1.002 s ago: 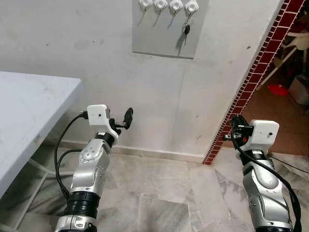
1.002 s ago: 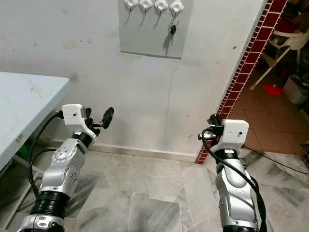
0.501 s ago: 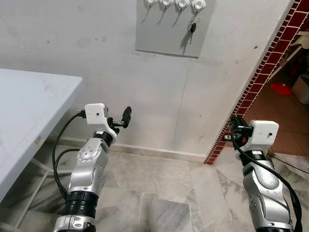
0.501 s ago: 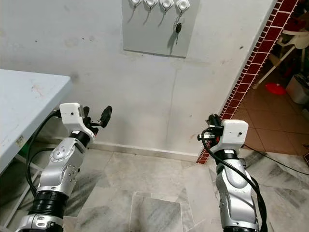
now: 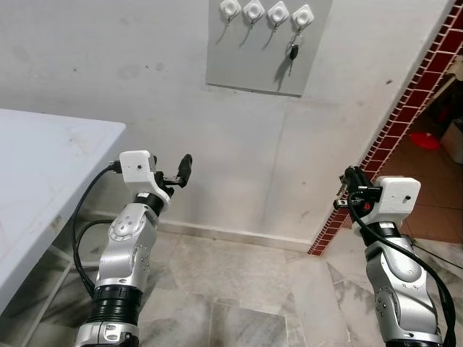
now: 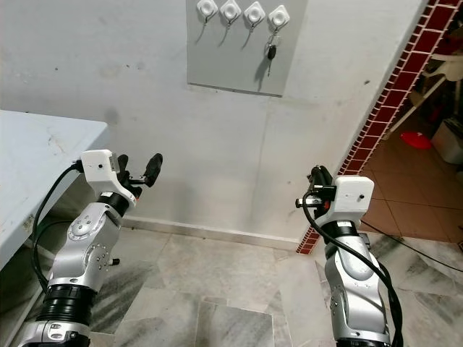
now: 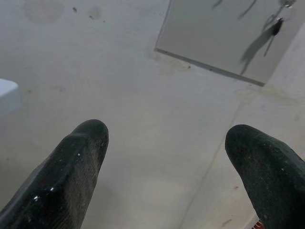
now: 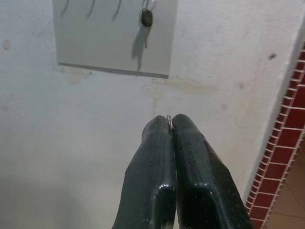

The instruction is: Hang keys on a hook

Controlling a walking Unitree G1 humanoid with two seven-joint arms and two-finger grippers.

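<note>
My right gripper (image 8: 170,125) pinches a thin metal ring (image 8: 169,120); my left gripper (image 7: 167,157) is spread, empty. At twelve o'clock, a key (image 5: 293,52) hangs from the board's (image 5: 246,65) rightmost hook (image 5: 303,14).

I see a rough, stained matt white plaster wall (image 5: 145,72), a smooth flat grey panel (image 5: 253,61) carrying glossy white plastic hooks (image 5: 278,12), glossy veined marble floor tiles (image 5: 239,275), and my gripper's slick black rubbery fingers (image 8: 190,176).
</note>
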